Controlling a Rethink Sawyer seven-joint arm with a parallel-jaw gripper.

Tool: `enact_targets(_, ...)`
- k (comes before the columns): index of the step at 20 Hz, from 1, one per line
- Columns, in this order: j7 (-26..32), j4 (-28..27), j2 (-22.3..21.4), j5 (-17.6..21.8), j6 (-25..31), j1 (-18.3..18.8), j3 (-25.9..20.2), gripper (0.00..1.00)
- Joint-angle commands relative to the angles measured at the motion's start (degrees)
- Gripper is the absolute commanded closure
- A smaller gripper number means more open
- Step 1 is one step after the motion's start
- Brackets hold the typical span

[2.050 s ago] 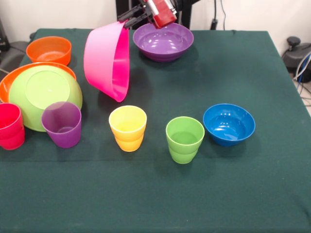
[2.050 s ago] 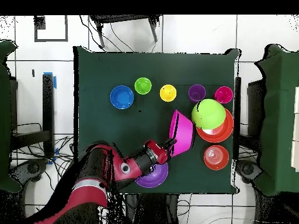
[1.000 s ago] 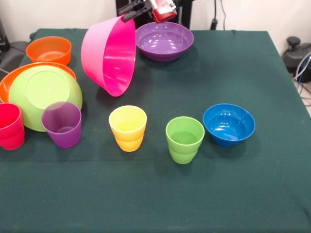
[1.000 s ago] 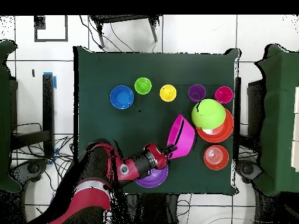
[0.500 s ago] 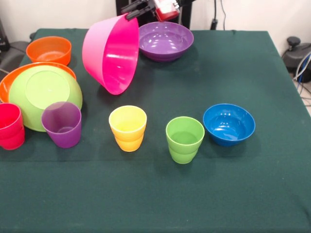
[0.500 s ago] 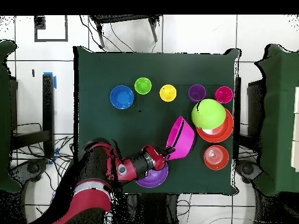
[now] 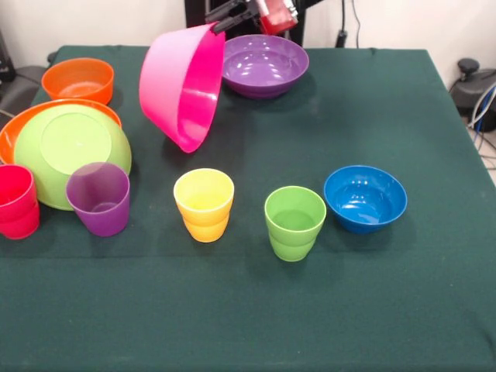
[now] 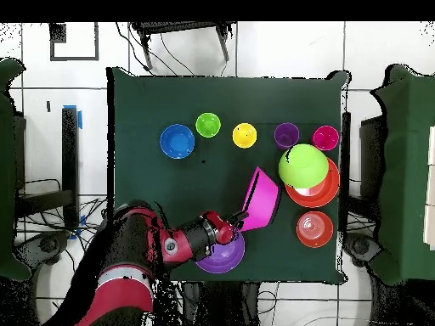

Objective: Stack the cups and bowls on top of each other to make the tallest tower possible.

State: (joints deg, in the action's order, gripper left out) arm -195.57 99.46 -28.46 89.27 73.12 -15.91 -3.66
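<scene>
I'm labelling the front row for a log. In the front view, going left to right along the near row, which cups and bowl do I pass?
Red cup → purple cup → yellow cup → green cup → small blue bowl.

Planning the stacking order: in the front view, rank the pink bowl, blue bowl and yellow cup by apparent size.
1. pink bowl, clearly largest, tilted in the air.
2. blue bowl.
3. yellow cup, narrower, though about as tall as the blue bowl.
</scene>
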Motion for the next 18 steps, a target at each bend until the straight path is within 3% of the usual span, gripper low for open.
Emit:
enact_targets(1,20.06,-7.93,6.8,-1.38,-3.9,-2.73,-7.87,1.0)
enact_targets(9,29.6,-12.38,11.37,-1.12,1.65,-6.69,-6.09,1.0)
enact_targets(15,29.79,-15.24,15.65,-0.26,3.73,-9.14,-4.6,1.0)
enact_targets(18,26.53,-16.23,18.15,0.46,4.1,-10.25,-3.78,1.0)
